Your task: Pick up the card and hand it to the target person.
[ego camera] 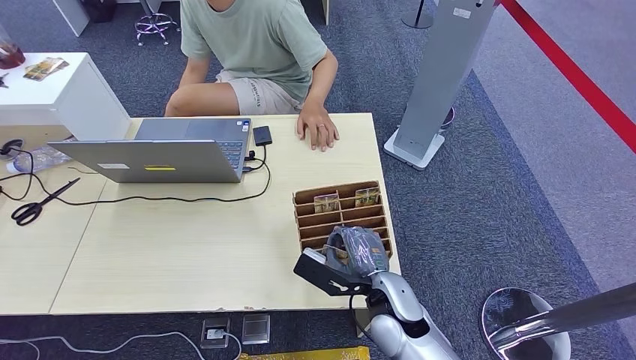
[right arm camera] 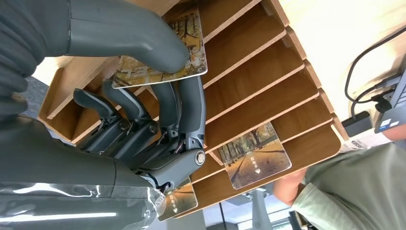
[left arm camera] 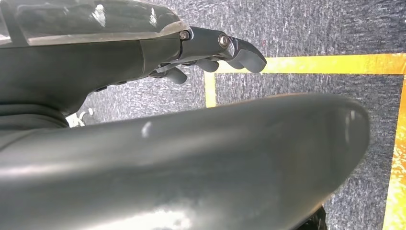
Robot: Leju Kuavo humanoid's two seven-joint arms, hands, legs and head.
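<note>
- Right hand is seen over the near rows of the slotted wooden card rack, at the table's near right corner.
- Card is pinched between the thick thumb and the dark fingers of the right hand; the thumb is pressed on the card face, the fingers are behind it.
- Held card is located at a near slot of the rack; whether its lower edge is seated in the slot cannot be told.
- Two more cards are stood upright in the far row of the rack, side by side, apart from the hand.
- Left hand is seen in the left wrist view over grey carpet with yellow floor tape; fingers are extended, nothing is held.
- Person in a green shirt is seated at the far side of the table; one of the person's hands is laid flat on the tabletop, well apart from the rack.
- Open laptop is placed on the far left part of the table, with a black cable run from it; scissors are laid on the table to the left.
</note>
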